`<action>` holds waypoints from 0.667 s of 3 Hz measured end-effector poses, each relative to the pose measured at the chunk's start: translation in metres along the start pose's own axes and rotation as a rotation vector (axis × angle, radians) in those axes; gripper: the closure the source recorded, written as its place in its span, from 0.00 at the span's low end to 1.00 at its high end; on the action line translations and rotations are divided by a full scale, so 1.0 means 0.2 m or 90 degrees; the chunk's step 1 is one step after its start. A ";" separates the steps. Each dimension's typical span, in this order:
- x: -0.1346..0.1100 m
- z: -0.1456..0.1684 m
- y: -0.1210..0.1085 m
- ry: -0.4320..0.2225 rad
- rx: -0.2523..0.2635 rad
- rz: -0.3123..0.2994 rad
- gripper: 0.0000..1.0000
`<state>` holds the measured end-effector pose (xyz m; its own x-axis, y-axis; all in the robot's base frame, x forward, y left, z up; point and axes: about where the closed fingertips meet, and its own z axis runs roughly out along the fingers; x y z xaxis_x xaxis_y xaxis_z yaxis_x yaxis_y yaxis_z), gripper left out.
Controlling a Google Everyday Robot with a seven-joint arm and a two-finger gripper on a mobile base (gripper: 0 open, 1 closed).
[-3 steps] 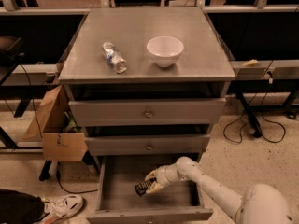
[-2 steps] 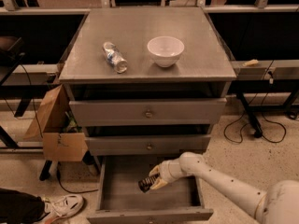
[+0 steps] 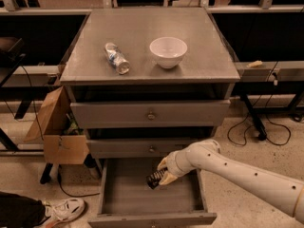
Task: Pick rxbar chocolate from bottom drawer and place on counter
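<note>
The bottom drawer (image 3: pixel 118 194) is pulled open below two closed grey drawers. Over its interior, my gripper (image 3: pixel 161 173) is shut on the rxbar chocolate (image 3: pixel 154 179), a small black bar held well above the drawer floor. My white arm (image 3: pixel 237 172) reaches in from the lower right. The counter (image 3: pixel 199 42) is the grey cabinet top above, well over the gripper.
A white bowl (image 3: pixel 168 51) and a silver and blue can lying on its side are on the counter. A cardboard box (image 3: pixel 54 132) stands left of the cabinet, a shoe (image 3: pixel 64 209) on the floor lower left, cables on the right.
The gripper, holding the bar, has lifted well off the drawer floor, and the arm has risen with it.
</note>
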<state>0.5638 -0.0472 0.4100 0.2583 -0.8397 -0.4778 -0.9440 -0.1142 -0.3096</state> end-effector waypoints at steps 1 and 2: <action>-0.16 -0.34 -0.11 0.047 0.017 0.003 1.00; -0.37 -0.68 -0.24 0.098 0.051 0.010 1.00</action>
<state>0.5627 -0.0508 0.5720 0.2027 -0.9134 -0.3529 -0.9268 -0.0626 -0.3703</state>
